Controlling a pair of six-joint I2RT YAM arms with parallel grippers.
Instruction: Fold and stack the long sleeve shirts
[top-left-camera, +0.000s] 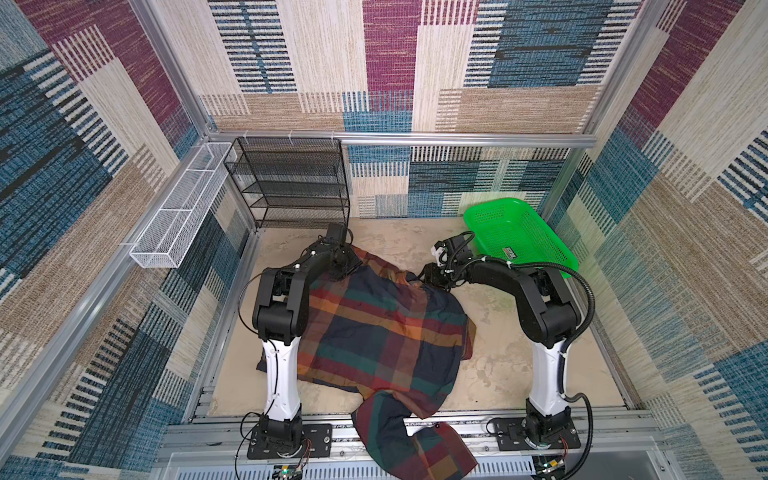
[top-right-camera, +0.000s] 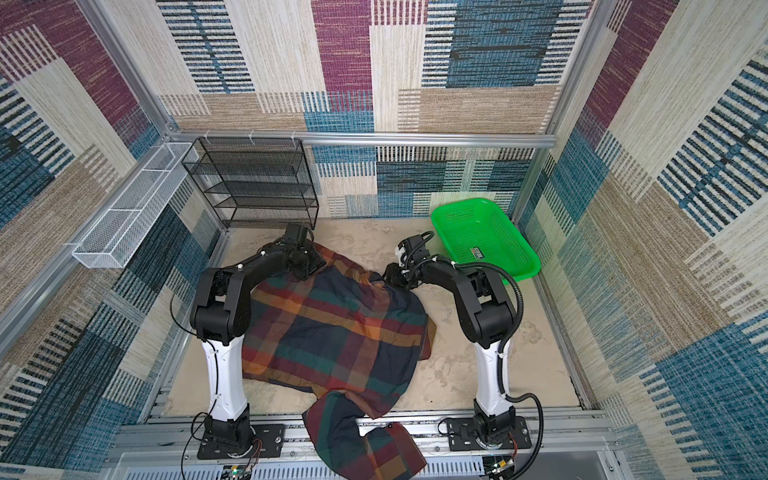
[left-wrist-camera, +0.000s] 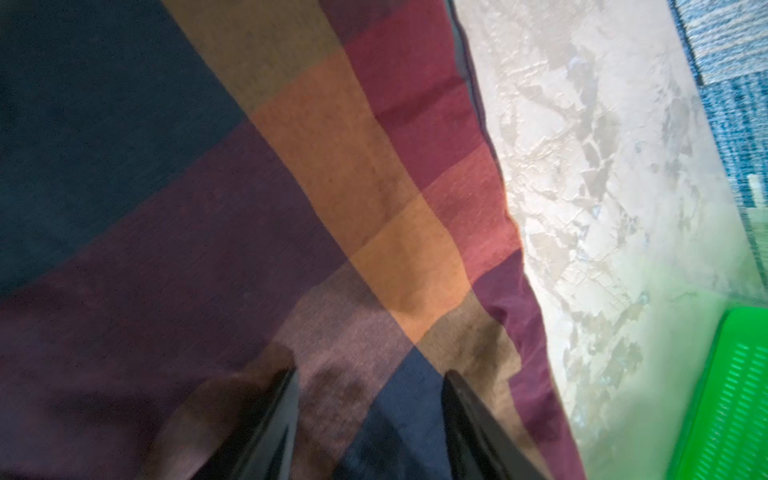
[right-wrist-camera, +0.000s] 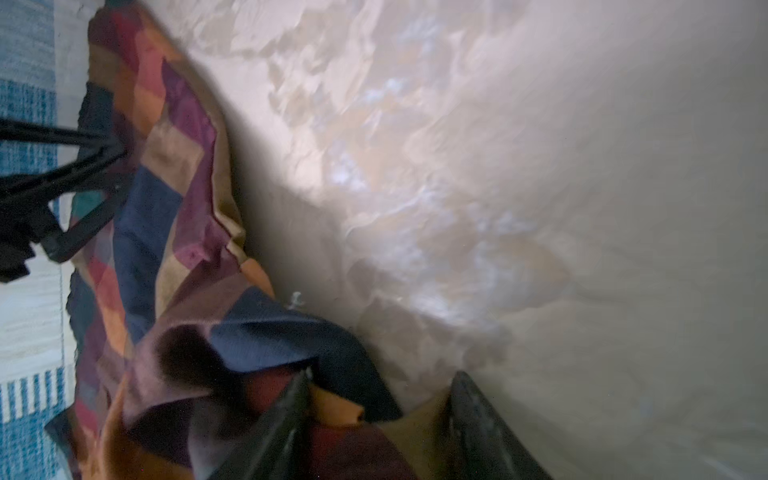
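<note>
Easily spoilt from here by a shallow bite: right gripper spread either side of a loose navy-and-orange fold at the far edge of the large soft plaid button-up shirt, with only part of that fold inside the gap and bare table in the rest, so liable on closing to catch a single layer or nothing, then to drag the heap crooked. Left gripper likewise spread, tips at or just above flat cloth near the other far corner, pinching nothing; apt to push a wrinkle ahead instead of gathering an edge. Further danger from the one sleeve trailing over the grey metal front rail between the arm bases: likely to snag or pull the body off-square on any lift. Shirt itself in big checks of navy, dark green, maroon and orange, rumpled but mostly spread across the middle of the mottled beige table, between the two arms, far edge bunched, not yet folded; just apart from the green plastic mesh basket in the far right corner
</note>
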